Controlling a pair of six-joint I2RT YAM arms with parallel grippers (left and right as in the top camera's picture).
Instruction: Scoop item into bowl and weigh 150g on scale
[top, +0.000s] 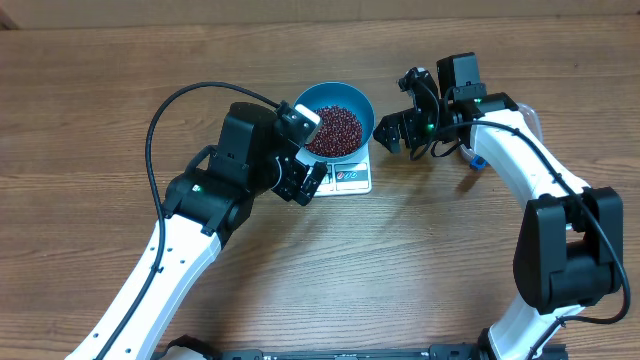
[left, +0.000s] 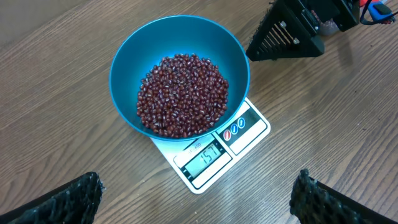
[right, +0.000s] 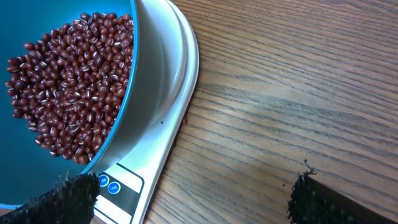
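Left gripper: jaws spread to their widest with nothing between them, hovering above the display edge of the scale.
Scale: flat on the table, directly under and just ahead of the left gripper's fingertips. The display appears to read 157, a little over the target. Hazard: a descending finger that presses the platform adds false weight, and one that lands on a button could reset the reading.
Bowl: seated on the scale just beyond the display, its rim overhanging the platform. Hazard: a push on the rim slides it off centre or tips it.
Beans: heaped in the bottom of the bowl, ahead of the left gripper. Hazard: trimming the surplus calls for removing only a few grains, and broad fingers are likely to take too many or flick some onto the table.
Right gripper: beyond the bowl, jaws likewise fully apart and empty, close beside the bowl wall. Hazard: a sideways sweep strikes the bowl or scale and upsets the reading.
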